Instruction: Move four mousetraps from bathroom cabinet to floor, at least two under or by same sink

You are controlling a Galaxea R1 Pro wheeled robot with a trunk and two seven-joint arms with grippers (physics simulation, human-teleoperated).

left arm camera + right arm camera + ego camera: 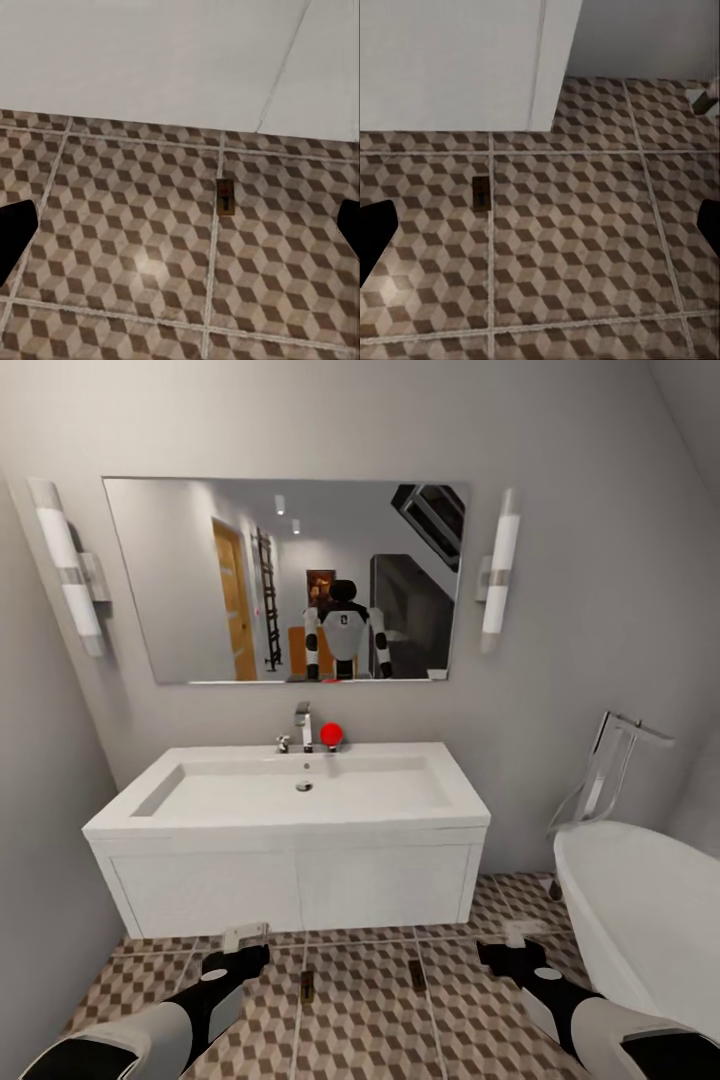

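Note:
Two mousetraps lie flat on the cube-patterned bathroom floor (360,1020) just in front of the white vanity: one (306,987) (225,196) and another (417,974) (480,191) to its right. The bathroom sink (300,785), with its chrome tap (303,725), stands directly behind them. My left gripper (245,945) (180,232) hovers open above the floor near the first trap. To the right of the second trap hangs my right gripper (518,950) (540,232), also open and holding nothing. The cabinet is in view.
A white bathtub (640,920) with a chrome floor tap (610,770) crowds the right side. A wall closes in on the left. A mirror (290,580) hangs above the sink, and a red ball (331,734) sits beside the tap.

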